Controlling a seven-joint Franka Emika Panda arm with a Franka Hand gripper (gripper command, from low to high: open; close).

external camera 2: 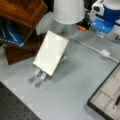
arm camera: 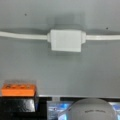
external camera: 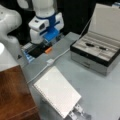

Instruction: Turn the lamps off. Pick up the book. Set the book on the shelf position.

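The book [external camera: 57, 91] [external camera 2: 51, 52] is a white ribbed-edge rectangle, lying propped on thin silver metal strips [external camera 2: 37, 77] on the grey table, untouched. Left of it in a front view stands the dark reddish-brown wooden block whose flat top is the shelf position [external camera: 12, 92] [external camera 2: 22, 10], with nothing on it. My gripper [external camera: 50, 41] [external camera 2: 101, 31] hangs far from the book, above the white lamp cable. In the wrist view the cable's inline switch [arm camera: 65, 40] lies straight below me. The lamp's white shade [external camera 2: 68, 11] stands behind the book.
A grey hinged-lid case [external camera: 97, 50] [external camera 2: 107, 100] stands open, with pens in its tray. A small orange block [external camera: 48, 50] [arm camera: 18, 89] and a dark box lie near the arm's base. Blue books [external camera 2: 10, 35] sit under the wooden top.
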